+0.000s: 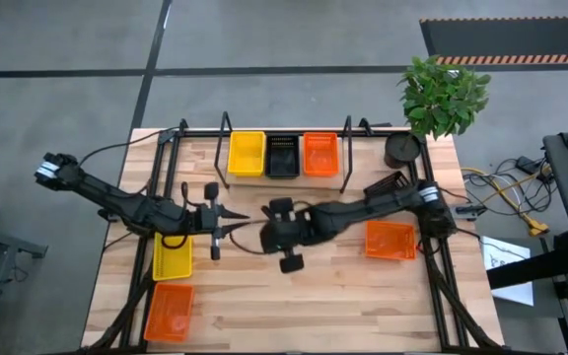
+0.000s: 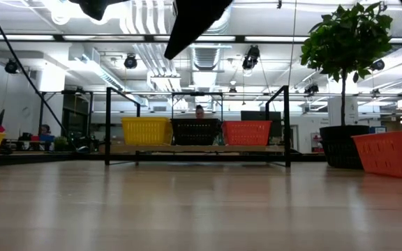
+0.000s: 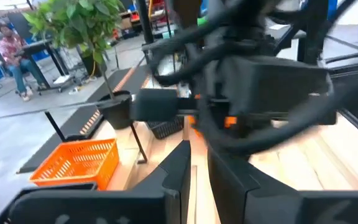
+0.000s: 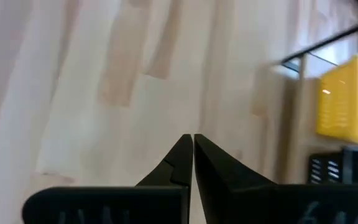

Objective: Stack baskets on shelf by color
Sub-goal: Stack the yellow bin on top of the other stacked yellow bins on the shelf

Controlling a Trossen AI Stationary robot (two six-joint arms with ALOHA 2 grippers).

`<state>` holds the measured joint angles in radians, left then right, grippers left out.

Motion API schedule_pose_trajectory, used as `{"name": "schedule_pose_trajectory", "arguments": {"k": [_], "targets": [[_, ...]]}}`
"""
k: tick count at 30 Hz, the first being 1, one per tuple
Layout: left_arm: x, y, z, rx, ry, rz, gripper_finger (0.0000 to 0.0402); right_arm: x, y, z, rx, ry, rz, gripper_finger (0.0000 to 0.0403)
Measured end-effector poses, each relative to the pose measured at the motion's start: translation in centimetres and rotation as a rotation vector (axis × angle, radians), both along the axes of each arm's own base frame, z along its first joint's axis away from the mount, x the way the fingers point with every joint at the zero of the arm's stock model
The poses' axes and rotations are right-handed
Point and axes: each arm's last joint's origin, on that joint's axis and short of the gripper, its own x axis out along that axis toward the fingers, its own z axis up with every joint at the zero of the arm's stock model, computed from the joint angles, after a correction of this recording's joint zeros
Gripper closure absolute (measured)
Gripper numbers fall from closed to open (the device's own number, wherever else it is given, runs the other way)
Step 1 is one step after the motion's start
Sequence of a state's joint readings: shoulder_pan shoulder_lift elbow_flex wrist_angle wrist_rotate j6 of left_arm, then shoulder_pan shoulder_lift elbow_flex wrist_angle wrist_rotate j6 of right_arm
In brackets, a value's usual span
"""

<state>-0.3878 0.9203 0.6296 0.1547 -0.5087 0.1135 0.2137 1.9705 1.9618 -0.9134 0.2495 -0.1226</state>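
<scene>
Three baskets stood side by side on the shelf (image 1: pixel 348 148) at the far edge of the bench (image 1: pixel 294 306): a yellow basket (image 1: pixel 247 154), a black basket (image 1: pixel 282 156) and an orange basket (image 1: pixel 320 154). Loose ones lay well apart from them: a second yellow one (image 1: pixel 173 258) and an orange one (image 1: pixel 169 312) on the left side, another orange one (image 1: pixel 390 240) on the right, and what looked like a black one (image 1: pixel 388 185) near the plant pot (image 1: pixel 401 150).

We judged these thin perforated baskets light, somewhat flexible and prone to sliding, so a pinch over one long rim wall seemed the surest hold.

Our left gripper (image 1: pixel 233 228) and right gripper (image 4: pixel 191 144) met mid-bench, both with fingers closed together and holding nothing, neither touching any basket.
</scene>
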Motion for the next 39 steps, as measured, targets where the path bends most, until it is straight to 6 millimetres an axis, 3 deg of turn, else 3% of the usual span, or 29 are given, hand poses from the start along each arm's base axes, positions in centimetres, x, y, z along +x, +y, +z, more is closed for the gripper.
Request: {"name": "schedule_pose_trajectory", "arguments": {"k": [3,8,17,27,33,39], "targets": [[0.2,-0.1,-0.2,0.0,0.007,0.001,0.0363,-1.3,0.4,-0.6,0.018,-0.093,0.019,0.0394],[0.5,-0.2,-0.5,-0.023,0.019,0.004,0.0363,-4.1,-0.4,0.1,0.026,-0.329,0.056,0.0394],[1.3,-0.7,-1.7,-0.183,0.06,0.025,0.0363,-9.4,-1.5,-2.9,0.062,-0.643,0.173,0.0394],[3.1,-2.9,-3.6,-0.505,0.184,-0.051,0.0363,-14.5,-2.4,-5.7,0.139,-0.704,0.245,0.0394],[3.8,-3.8,-4.7,-0.603,0.311,-0.003,0.0363,-16.0,-2.6,-6.4,0.153,-0.814,0.304,0.0394],[4.0,-4.5,-4.9,-0.713,0.587,0.129,0.0363,-16.4,-2.7,-6.4,0.15,-0.817,0.306,0.0394]]}}
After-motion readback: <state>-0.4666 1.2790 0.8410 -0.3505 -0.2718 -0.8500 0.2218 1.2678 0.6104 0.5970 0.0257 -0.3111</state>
